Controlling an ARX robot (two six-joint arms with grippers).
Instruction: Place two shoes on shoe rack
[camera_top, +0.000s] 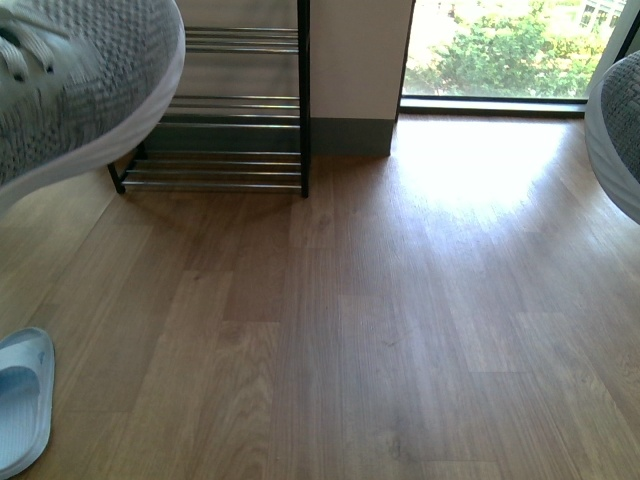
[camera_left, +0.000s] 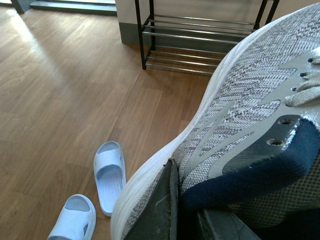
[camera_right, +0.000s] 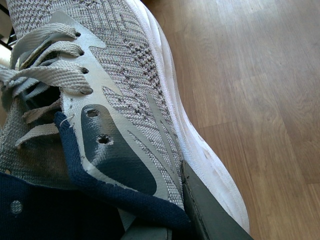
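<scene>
Daylight is falling through the window (camera_top: 500, 50) onto the wooden floor (camera_top: 400, 330); the shoe rack (camera_top: 240, 110) is standing against the wall. The left gripper (camera_left: 187, 212) is clamping one grey sneaker (camera_left: 240, 100) by its collar — the right gripper (camera_right: 175, 222) the other sneaker (camera_right: 130, 75) — both aloft. Two blue slides (camera_left: 109, 172) are lying on the floor.

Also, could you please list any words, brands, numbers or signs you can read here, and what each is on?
No text is readable anywhere.
left-side sneaker: only plain grey overlay shapes, no lettering.
right-side sneaker: likewise, no brand or number.
pale blue slides: no legible marking.
shoe rack: bare rods, no label.
</scene>
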